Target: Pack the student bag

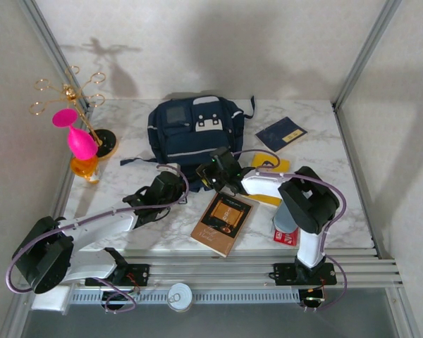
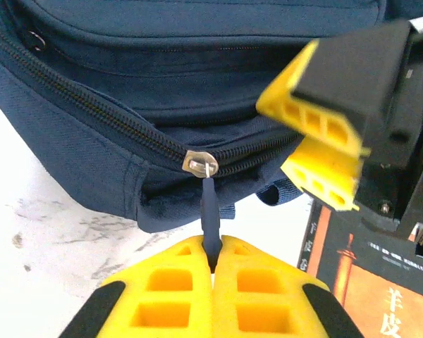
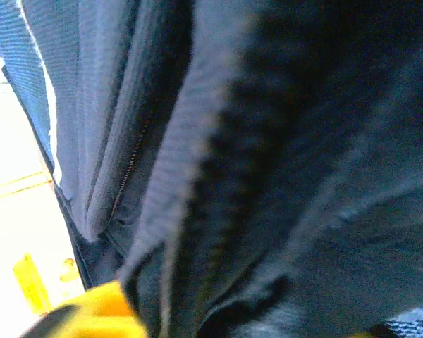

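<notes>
1. The student bag (image 1: 190, 130) lay at the far centre of the table, with its near edge facing both arms.
2. The left gripper (image 2: 213, 262) had its fingers pressed together on the zip pull (image 2: 209, 208). The pull hung from the slider (image 2: 200, 163) straight toward the gripper.
3. The zip track ran left to right along the bag's near side, crossing the line of the pull. In my judgement, the coming draw must follow the track sideways rather than pull nearward.
4. The right gripper (image 2: 303, 144) sat just right of the slider, against the bag. Whether it pinched fabric could not be told.
</notes>
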Controlling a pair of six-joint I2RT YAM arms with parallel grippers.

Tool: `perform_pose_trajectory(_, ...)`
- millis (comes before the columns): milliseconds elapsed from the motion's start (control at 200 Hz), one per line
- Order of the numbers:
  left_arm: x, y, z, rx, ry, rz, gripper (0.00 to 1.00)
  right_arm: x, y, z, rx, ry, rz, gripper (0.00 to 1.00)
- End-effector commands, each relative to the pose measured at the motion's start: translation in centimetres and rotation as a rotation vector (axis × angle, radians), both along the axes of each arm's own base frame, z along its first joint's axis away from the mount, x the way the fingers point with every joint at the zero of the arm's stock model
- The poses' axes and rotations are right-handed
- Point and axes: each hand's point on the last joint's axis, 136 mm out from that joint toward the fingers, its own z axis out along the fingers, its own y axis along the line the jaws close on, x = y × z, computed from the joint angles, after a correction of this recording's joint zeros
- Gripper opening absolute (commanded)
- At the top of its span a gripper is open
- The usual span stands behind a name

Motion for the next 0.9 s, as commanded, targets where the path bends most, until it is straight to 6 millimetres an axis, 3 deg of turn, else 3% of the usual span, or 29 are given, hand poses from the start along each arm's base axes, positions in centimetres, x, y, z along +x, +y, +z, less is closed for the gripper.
perform_pose_trajectory(0,0.7,0.2,2.4,-0.007,-0.067,0.020,0.00,1.7,3.1,4.5,0.075,-0.175,0.094,0.10)
perform_pose_trajectory(120,0.7,2.4,2.7,0.031,-0.077,0.116,0.00,-0.1,3.3,6.9,0.077,-0.251,0.226,0.00)
perform_pose_trajectory(270,0.6,6.5,2.5,0.086,-0.075,0.288,0.00,-0.9,-1.0,9.0,0.117,-0.279,0.233,0.00)
perform_pose_trajectory(310,0.7,7.7,2.3,0.090,-0.068,0.334,0.00,0.1,-3.0,9.3,0.115,-0.276,0.209,0.00)
perform_pose_trajectory(385,1.1,9.4,2.0,0.084,-0.056,0.390,0.00,0.1,-4.4,10.2,0.131,-0.280,0.246,0.00)
perform_pose_trajectory(476,1.9,11.1,1.7,0.076,-0.046,0.427,0.00,-0.4,-5.1,11.1,0.157,-0.293,0.308,0.00)
perform_pose_trajectory(696,5.2,14.4,1.2,0.073,-0.028,0.510,0.00,-0.3,-6.5,11.0,0.139,-0.290,0.339,0.00)
perform_pose_trajectory(896,7.9,16.0,0.8,0.043,-0.019,0.548,0.00,-0.2,-6.6,10.7,0.151,-0.294,0.343,0.00)
